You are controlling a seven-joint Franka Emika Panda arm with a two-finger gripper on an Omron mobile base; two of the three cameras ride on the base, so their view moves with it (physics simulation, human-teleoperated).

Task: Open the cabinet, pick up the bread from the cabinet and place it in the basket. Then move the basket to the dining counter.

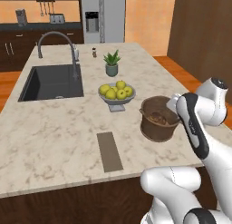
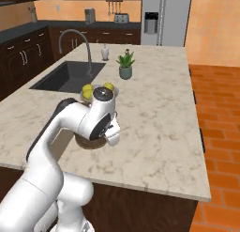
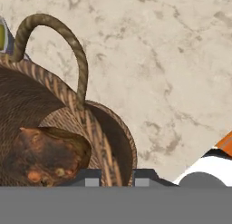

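Observation:
The round brown woven basket [image 1: 157, 124] is on the beige marble dining counter [image 1: 54, 141], near its front right edge. The bread [image 3: 47, 156], a dark tan lumpy piece, lies inside it, and it shows in the basket's mouth as the bread [image 1: 157, 118]. My gripper [image 3: 118, 177] is shut on the basket's rim [image 3: 118, 141], one dark fingertip inside the wall and one outside. A looped side handle [image 3: 68, 41] rises above the rim. In the right base view my arm covers most of the basket [image 2: 88, 143]. Dark wooden cabinets are in the background.
A silver bowl of yellow fruit [image 1: 117, 94] stands just left of the basket. Behind it are a potted plant [image 1: 112, 63], the dark sink [image 1: 52, 82] and a curved faucet [image 1: 59, 41]. A dark strip [image 1: 109, 151] lies near the counter's front edge. Orange floor [image 2: 218, 132] lies right of the counter.

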